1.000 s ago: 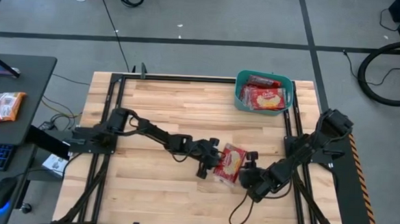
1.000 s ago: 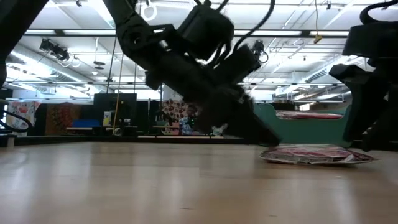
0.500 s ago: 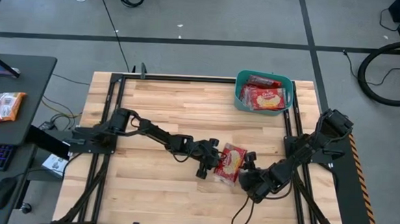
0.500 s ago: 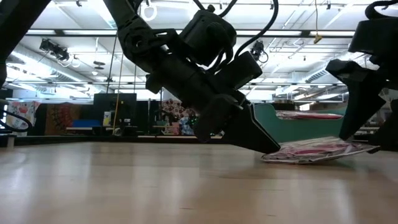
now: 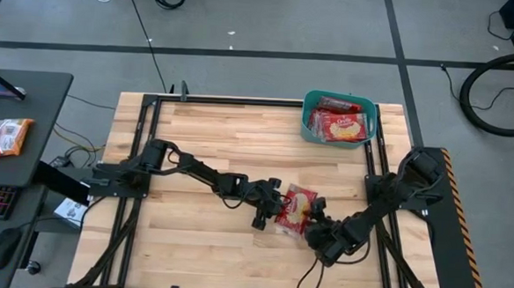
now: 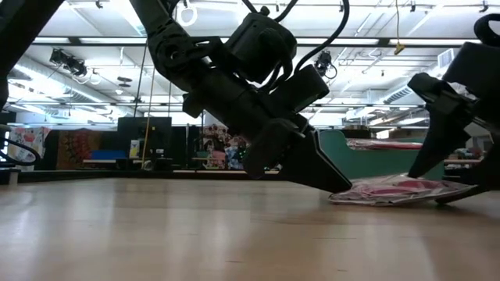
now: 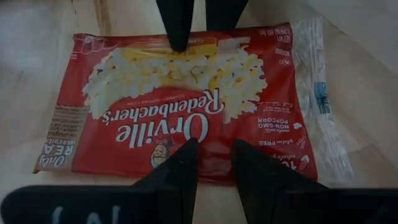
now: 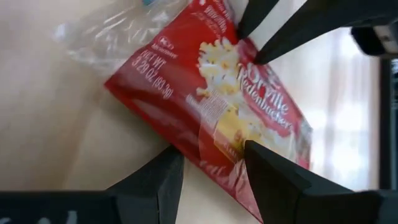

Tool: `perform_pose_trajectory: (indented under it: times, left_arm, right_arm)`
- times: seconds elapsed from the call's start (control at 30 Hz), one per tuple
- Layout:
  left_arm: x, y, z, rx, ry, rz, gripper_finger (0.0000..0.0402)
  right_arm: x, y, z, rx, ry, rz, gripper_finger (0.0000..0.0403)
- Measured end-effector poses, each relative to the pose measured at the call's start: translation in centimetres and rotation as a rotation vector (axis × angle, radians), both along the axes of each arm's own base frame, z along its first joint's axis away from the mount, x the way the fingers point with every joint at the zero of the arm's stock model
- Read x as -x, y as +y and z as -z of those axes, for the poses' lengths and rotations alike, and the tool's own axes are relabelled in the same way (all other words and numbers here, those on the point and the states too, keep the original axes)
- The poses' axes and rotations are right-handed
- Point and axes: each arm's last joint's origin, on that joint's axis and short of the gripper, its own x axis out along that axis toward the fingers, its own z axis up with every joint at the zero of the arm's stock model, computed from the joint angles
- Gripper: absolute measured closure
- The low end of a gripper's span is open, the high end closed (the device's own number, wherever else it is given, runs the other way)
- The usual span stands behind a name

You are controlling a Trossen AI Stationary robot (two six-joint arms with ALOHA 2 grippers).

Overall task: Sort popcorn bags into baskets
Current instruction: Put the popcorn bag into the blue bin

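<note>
One red popcorn bag (image 5: 296, 206) with a yellow popcorn picture lies near the table's middle right, also seen in the low view (image 6: 391, 190). My left gripper (image 5: 276, 208) is at its left long edge, fingers slightly apart (image 7: 214, 152). My right gripper (image 5: 313, 224) is at its right long edge, open (image 8: 211, 155), one finger above that edge and one below. The bag (image 8: 224, 81) rests on the wood by its left part; its right edge is a little raised. The teal basket (image 5: 307, 120) at the far right holds red bags (image 5: 339, 124). My left gripper rests both fingertips (image 7: 185, 157) on top of the bag's left long edge (image 7: 214, 165), near its middle. The fingers slant down from the table's left and lie across the bag. That edge stays on the table. My right gripper straddles the right long edge (image 6: 437, 187); whether it touches, I cannot tell.
A dark side desk at the left carries orange-and-white packets (image 5: 2, 138), a keyboard and a mouse. Black frame rails (image 5: 142, 156) run along the table's left and right sides. Bare wood lies at the table's far left and near left.
My right gripper has sunk toward the bag and rolled about its own axis, so one finger now stands over the bag's right edge and one under it. That right edge has come up a little off the table; the left edge has stayed down.
</note>
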Motion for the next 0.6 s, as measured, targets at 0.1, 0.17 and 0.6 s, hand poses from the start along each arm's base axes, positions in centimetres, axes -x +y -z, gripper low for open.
perform_pose_trajectory:
  times: [0.1,0.17,0.6]
  left_arm:
    - [0.0,0.0,0.0,0.000,0.003,0.001,0.0297]
    - [0.1,0.0,0.1,0.000,0.005,0.001,0.0297]
    - [1.6,0.8,-4.4,-0.036,0.072,0.002,0.0297]
  right_arm:
    - [-0.1,-0.1,0.0,0.042,-0.016,-0.014,0.0232]
    - [-0.3,-0.1,-0.3,0.061,-0.042,-0.024,0.0238]
    - [-0.7,0.2,-0.6,0.065,-0.066,-0.046,0.0372]
